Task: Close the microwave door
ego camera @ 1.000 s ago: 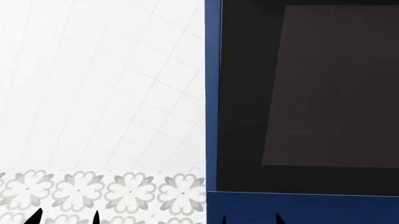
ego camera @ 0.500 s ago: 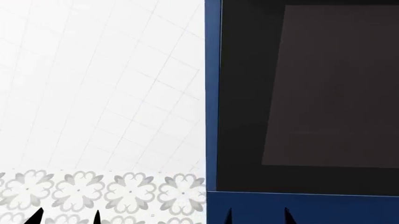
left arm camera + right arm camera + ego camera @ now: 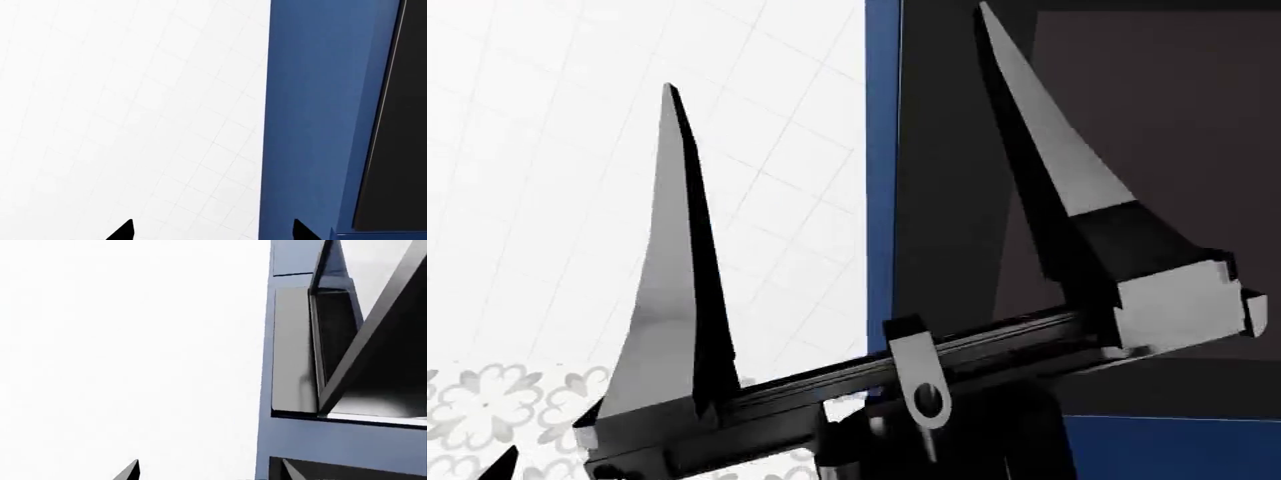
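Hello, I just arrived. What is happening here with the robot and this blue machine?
A two-armed robot is working at a blue microwave whose door looks closed. One gripper, fingers spread wide, is raised right in front of the head camera; which arm it belongs to is unclear. Nothing is gripped, and no contact with the door is visible.

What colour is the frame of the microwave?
Dark blue. The microwave frame shows best in the left wrist view.
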Robot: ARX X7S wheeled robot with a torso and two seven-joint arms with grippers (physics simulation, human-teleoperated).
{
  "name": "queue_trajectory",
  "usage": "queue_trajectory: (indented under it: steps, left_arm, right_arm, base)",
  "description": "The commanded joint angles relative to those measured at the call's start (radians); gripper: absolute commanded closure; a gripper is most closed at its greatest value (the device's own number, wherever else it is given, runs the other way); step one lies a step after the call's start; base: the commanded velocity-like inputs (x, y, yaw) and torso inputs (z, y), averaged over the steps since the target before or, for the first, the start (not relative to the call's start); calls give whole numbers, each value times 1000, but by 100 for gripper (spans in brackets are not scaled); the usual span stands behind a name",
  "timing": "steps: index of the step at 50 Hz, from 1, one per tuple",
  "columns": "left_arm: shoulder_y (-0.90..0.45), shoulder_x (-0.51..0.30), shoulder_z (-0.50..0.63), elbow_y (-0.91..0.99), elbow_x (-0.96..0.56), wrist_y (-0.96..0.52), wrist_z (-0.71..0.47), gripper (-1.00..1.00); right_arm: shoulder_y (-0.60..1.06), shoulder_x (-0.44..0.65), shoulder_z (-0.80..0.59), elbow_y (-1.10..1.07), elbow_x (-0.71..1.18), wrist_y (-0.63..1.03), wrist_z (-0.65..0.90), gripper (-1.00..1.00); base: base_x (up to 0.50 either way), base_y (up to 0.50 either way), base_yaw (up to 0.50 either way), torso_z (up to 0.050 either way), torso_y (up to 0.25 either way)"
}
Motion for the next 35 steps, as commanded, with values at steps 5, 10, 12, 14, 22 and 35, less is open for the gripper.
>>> queue_trajectory:
  steps: [5,10,12,14,22,35]
  left_arm:
    - [-3,-5,7,-1,-10,1,-2,-100]
    - [-4,-7,10,-6,-10,7,-2,-100]
    - [-5,-7,11,-7,-9,8,-3,-100]
    - [-6,-7,12,-9,-9,8,-3,-100]
    - [-7,-10,16,-11,-10,12,-6,-100]
    - [-5,-16,24,5,-10,4,-14,-100]
  right_arm:
    - [1298,261,-895,-125,492,-225,641,-100]
    - [1257,287,-875,-125,470,-254,641,-100]
    - [1222,287,-855,-125,463,-250,641,-100]
    - [1208,279,-842,-125,466,-241,641,-100]
    - [1068,212,-733,-86,426,-265,634,-100]
    - [1043,84,-684,10,445,-279,562,-100]
  base:
    - [0,0,0,0,0]
    - [0,0,0,0,0]
    - [0,0,0,0,0]
    - [0,0,0,0,0]
    - [0,0,0,0,0]
    - [0,0,0,0,0]
